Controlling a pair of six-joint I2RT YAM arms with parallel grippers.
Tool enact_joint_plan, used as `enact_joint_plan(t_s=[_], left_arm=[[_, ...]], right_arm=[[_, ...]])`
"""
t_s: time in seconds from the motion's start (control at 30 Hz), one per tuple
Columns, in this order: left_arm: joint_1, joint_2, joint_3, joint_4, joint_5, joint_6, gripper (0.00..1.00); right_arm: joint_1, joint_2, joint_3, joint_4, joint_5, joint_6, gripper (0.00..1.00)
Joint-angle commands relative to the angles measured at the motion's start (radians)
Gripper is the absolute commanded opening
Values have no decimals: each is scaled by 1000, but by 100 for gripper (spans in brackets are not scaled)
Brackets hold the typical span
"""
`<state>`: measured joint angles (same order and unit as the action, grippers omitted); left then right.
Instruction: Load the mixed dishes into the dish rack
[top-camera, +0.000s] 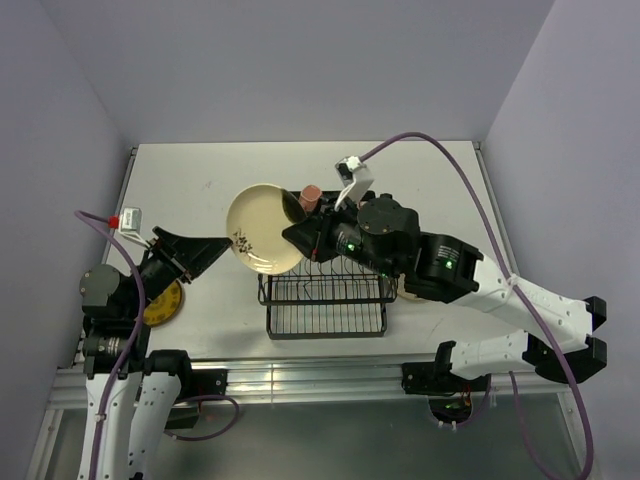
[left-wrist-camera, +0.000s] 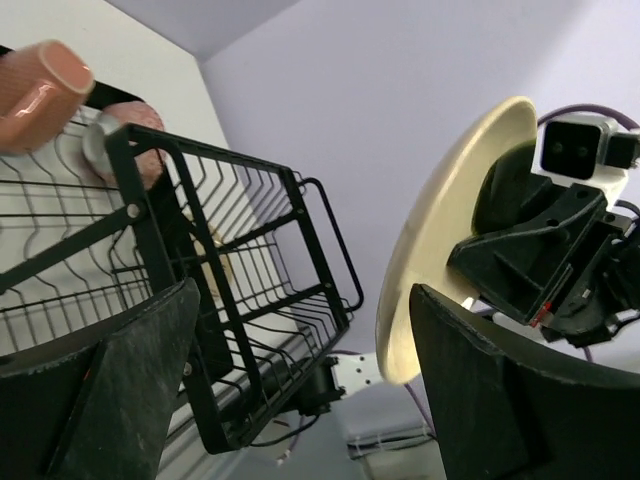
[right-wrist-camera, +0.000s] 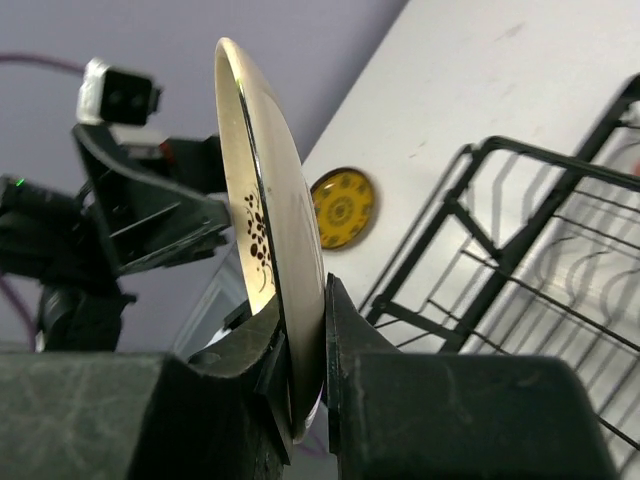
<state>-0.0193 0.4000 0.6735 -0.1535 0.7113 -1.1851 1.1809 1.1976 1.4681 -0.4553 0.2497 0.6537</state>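
A white worktop (top-camera: 430, 180) sat enclosed by pale lavender walls (top-camera: 300, 60) on three sides, and a silver metal rail (top-camera: 310, 374) ran along its near edge.

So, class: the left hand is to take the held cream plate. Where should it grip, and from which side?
Probably the bare rim opposite the right hand's pinch, from the left: the plate hangs tilted in air, that edge facing the open left hand.

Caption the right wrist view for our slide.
Right gripper clamps a cream plate with dark floral print near the black wire dish rack.
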Motion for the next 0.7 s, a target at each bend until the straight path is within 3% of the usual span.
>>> enact_joint_plan(t_s=[0.0,0.1,0.2,0.33,0.53,0.67], left_arm=[[1,-21,78,-130,-99,90,93],[1,-42,133,-211,-182,143,94],[1,-62,201,-332,-364,209,94],[1,-64,251,-437,-472,254,92],[1,-50,221,-454,-470,254,89],[1,-52,190,-434,-457,239,87]], right_arm=[[23,-70,40,-26,207,30,0],[43,-96,44,-120,301,58,0],[68,-121,60,-241,439,112,0],[106,-98,150,-530,595,224,0],[157,22,357,-978,766,457,0],[157,19,331,-991,772,478,0]])
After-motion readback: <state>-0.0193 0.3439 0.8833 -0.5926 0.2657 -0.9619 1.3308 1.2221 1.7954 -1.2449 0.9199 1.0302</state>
